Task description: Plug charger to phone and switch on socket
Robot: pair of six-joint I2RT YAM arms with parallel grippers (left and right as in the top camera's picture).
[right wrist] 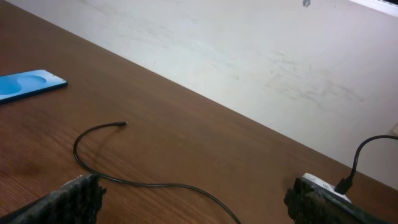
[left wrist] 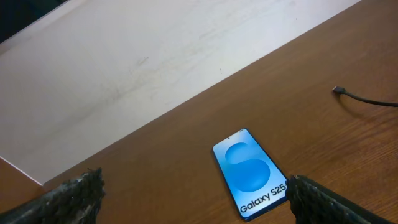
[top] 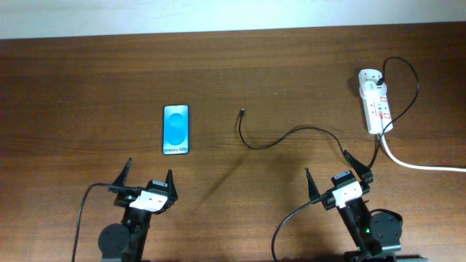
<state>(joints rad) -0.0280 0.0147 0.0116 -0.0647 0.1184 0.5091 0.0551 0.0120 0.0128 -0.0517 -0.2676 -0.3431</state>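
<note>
The charger [top: 242, 115], thin black cable, curls across woodgrain table [top: 87, 87]; left fingers [top: 124, 175] and right fingers [top: 310, 183] gape empty.

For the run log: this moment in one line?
left gripper open | right gripper open | thin black charger cable apart from blue-screen phone | white power strip untouched

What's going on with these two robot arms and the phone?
Nothing is being handled yet. Both the left gripper and right gripper sit open and hold nothing at the near edge of the table. The phone lies screen up in front of the left arm. The charger runs from the socket, its plug tip lying loose, apart from the phone.
</note>
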